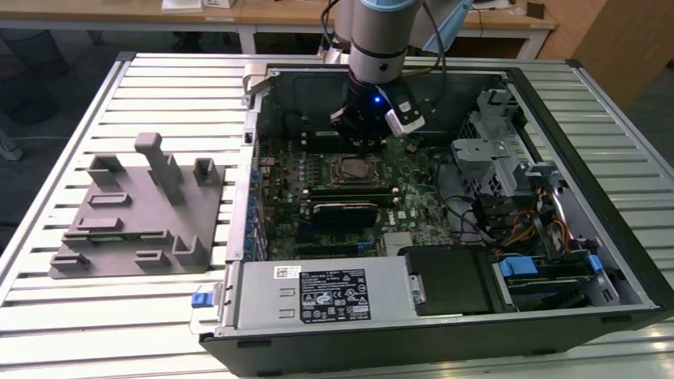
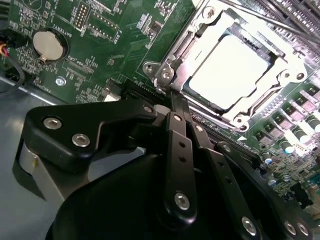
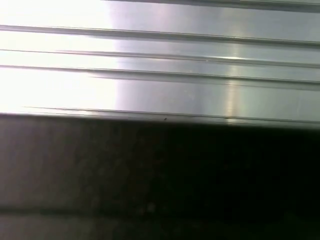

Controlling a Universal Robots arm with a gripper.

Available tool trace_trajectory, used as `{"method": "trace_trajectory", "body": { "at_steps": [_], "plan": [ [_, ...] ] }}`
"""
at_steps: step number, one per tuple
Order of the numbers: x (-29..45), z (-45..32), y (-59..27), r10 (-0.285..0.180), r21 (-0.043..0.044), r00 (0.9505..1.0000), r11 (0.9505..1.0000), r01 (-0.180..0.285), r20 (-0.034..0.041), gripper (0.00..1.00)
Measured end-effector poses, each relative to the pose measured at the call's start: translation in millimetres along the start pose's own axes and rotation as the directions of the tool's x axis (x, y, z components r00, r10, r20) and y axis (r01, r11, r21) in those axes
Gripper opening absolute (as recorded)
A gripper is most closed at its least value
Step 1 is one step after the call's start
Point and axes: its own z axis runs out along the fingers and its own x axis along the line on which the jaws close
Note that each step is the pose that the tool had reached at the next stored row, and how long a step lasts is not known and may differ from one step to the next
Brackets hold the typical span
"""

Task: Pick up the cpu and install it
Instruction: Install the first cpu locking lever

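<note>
One gripper (image 2: 176,102) hangs inside the open computer case (image 1: 589,237), its black fingers (image 2: 180,150) pressed together with no gap between the tips and nothing held; the tips sit just beside the socket's metal frame (image 2: 165,75). One cpu (image 2: 227,70) lies flat in that socket, at about one o'clock from the fingertips in the second wrist view. One coin cell (image 2: 47,44) sits at ten o'clock on the green motherboard (image 2: 120,35). One grey tray (image 1: 132,217) lies outside the case, at nine o'clock in the exterior view. Print on the case's label (image 1: 335,298) is too small to read.

Nothing legible: printed label (image 1: 335,295) sitting on power supply (image 1: 263,304) at 6 o'clock; motherboard (image 2: 115,45) silkscreen showing tiny unreadable print.
</note>
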Motion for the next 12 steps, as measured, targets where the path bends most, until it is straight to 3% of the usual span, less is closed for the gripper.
{"method": "trace_trajectory", "body": {
  "at_steps": [6, 12],
  "plan": [
    [-0.1, -12.3, 0.8, 0.000, 0.0010, 1.0000, 1.0000, 0.000, -0.0006, 0.11],
    [-0.1, -13.0, -3.3, 0.001, 0.0008, 1.0000, 1.0000, -0.001, -0.0012, 0.11]
  ]
}}
